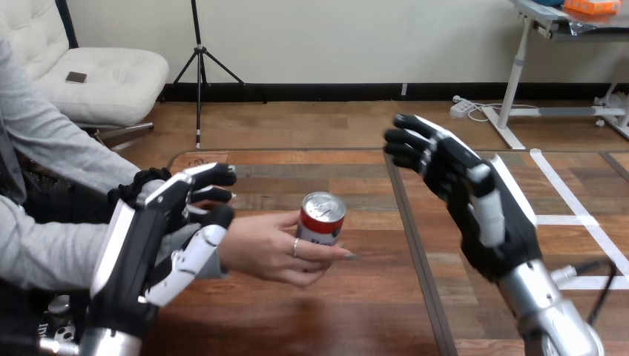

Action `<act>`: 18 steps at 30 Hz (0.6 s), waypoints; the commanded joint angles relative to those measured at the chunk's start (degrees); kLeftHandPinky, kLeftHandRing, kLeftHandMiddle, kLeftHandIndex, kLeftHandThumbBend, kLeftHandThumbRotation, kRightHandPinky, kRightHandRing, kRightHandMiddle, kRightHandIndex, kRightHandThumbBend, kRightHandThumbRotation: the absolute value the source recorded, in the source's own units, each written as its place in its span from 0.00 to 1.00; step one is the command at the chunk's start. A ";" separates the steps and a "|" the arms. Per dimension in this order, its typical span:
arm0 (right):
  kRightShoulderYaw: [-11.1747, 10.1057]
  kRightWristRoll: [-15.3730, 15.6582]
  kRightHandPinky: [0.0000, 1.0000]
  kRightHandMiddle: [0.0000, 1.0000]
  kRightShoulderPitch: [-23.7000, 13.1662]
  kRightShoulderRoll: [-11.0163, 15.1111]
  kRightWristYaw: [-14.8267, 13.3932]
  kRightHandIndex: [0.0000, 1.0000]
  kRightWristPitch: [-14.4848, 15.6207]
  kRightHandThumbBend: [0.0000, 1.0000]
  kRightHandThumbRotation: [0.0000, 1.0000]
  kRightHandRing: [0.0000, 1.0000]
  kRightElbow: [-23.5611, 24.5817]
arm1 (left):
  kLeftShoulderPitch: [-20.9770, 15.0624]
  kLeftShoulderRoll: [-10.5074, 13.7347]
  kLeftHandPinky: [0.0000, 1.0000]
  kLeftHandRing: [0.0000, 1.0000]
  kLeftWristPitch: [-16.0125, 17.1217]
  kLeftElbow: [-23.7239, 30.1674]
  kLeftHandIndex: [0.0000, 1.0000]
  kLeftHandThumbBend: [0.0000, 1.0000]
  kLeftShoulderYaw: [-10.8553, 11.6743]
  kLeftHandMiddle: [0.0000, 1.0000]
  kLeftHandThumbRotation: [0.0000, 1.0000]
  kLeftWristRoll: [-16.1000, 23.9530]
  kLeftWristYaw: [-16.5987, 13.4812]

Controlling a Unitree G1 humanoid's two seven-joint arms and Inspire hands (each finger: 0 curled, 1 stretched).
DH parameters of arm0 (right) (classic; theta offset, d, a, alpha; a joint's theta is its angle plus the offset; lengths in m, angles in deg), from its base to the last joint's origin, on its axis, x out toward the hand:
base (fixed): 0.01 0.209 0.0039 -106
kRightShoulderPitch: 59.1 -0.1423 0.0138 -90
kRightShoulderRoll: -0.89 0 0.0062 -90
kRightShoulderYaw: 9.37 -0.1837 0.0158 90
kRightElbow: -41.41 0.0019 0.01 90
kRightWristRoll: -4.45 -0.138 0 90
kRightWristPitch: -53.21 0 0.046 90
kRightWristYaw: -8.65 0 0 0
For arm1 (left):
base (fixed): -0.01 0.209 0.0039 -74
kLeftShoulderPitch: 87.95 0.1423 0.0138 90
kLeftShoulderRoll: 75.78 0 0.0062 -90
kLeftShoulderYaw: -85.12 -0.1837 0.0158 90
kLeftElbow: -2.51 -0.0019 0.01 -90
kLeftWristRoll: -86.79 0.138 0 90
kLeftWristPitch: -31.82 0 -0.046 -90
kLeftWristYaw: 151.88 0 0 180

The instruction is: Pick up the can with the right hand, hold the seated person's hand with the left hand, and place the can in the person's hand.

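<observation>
A red and white can [320, 219] with a silver top stands upright in the person's hand [271, 251], which reaches in from the left over the wooden table [348, 311]; the person's fingers wrap its lower part. My left hand [159, 226] is at the person's wrist, fingers curled over the top and thumb underneath. My right hand [461, 189] hovers open to the right of the can, fingers spread, well apart from it.
The person sits at the table's left side, their grey sleeve [52, 245] running under my left hand. A dark seam [415, 245] runs across the tabletop between the can and my right arm.
</observation>
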State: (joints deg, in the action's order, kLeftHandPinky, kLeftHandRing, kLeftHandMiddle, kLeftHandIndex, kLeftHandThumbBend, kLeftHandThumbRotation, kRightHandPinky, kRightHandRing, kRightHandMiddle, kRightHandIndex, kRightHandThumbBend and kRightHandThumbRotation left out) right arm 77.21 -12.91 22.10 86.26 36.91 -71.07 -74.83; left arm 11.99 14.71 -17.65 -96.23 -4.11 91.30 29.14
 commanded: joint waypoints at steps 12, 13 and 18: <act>-0.33 -6.77 0.92 0.89 7.54 -4.58 2.41 0.87 2.87 0.92 1.00 0.91 9.10 | -1.37 -5.86 0.57 0.74 10.21 -7.03 0.75 0.35 0.36 0.75 0.79 -5.05 0.94; -0.32 -6.77 0.92 0.89 7.86 -4.79 2.32 0.87 3.03 0.92 1.00 0.91 9.40 | -1.41 -5.90 0.58 0.74 10.54 -7.39 0.75 0.34 0.39 0.75 0.78 -5.24 1.15; 0.07 -6.37 0.93 0.90 10.23 -5.96 1.87 0.88 3.78 0.91 1.00 0.92 11.28 | -1.92 -6.26 0.63 0.76 12.33 -9.42 0.75 0.33 0.81 0.75 0.76 -6.13 2.11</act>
State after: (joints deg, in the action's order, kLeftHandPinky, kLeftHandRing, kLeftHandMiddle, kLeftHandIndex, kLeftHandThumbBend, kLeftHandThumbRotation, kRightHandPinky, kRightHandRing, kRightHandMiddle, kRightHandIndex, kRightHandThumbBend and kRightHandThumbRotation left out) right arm 77.31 -18.30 32.82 81.80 39.05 -67.67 -68.42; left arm 13.10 8.74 -7.58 -103.46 -4.09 86.55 30.42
